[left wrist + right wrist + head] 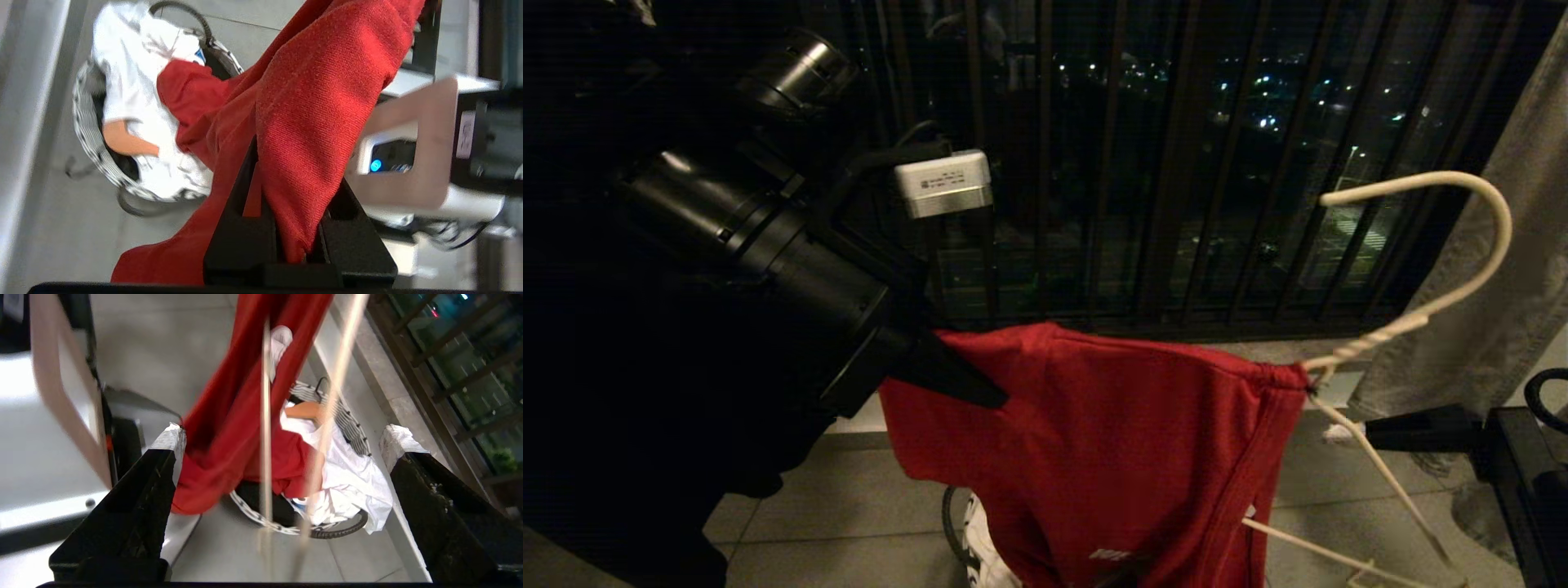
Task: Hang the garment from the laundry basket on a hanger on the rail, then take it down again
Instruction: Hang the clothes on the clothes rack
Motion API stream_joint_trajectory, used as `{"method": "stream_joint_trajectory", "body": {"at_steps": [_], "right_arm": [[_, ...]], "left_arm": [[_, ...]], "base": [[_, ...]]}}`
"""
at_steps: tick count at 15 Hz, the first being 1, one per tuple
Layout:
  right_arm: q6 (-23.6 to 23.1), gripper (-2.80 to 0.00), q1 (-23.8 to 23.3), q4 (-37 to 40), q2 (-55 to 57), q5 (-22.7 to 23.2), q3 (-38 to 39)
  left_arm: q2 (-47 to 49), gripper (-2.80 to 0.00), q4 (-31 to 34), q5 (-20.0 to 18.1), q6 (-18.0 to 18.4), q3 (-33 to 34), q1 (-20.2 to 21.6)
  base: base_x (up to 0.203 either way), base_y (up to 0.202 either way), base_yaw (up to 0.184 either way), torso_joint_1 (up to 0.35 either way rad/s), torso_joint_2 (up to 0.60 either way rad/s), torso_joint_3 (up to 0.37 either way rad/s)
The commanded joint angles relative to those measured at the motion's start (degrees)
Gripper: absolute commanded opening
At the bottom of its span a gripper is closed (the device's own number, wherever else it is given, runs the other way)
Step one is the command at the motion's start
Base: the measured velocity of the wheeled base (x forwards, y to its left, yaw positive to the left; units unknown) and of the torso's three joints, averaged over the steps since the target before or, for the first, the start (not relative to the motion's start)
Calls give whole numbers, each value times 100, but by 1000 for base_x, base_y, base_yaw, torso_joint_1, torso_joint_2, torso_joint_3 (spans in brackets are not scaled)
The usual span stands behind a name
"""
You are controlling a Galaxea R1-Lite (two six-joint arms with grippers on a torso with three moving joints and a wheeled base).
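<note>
The red garment (1111, 457) hangs in the air over the laundry basket (88, 134), its lower end trailing into it. My left gripper (964, 384) is shut on a fold at the garment's upper left corner; the cloth is pinched between the black fingers (245, 204). The white wire hanger (1462, 212) sticks out of the collar at the right, tilted, its hook on nothing. My right gripper (284, 437) stands open below the collar, white-taped fingertips (171, 435) wide apart, the hanger's wires (265, 416) passing between them untouched. The rail is out of view.
A white cloth (130, 94) and a tan wooden hanger (304, 410) lie in the basket. Dark balcony bars (1192, 163) close off the back. A grey curtain (1503, 286) hangs at the right, behind my right gripper. Grey floor tiles lie below.
</note>
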Motion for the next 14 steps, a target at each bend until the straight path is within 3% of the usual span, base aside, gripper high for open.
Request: {"method": "stream_joint_trajectory", "body": {"at_steps": [1, 4, 10, 11, 14], "right_arm": [[215, 0, -38, -2, 13, 17, -148], [661, 0, -296, -17, -2, 17, -393], [686, 0, -810, -15, -29, 17, -581], [695, -280, -912, -12, -31, 42, -639], [827, -280, -986, -11, -33, 52, -733]], "left_arm": [[66, -280, 27, -10, -166, -43, 71], [2, -280, 18, -1, -192, -73, 190], [-248, -280, 35, -1, -219, 8, 540], [-287, -280, 35, -1, -219, 6, 626], [-361, -280, 27, -1, -219, -7, 815]], "base": [[0, 0, 0, 0, 0, 0], [0, 0, 0, 0, 0, 0], [0, 0, 0, 0, 0, 0], [0, 0, 0, 0, 0, 0], [0, 0, 0, 0, 0, 0]]}}
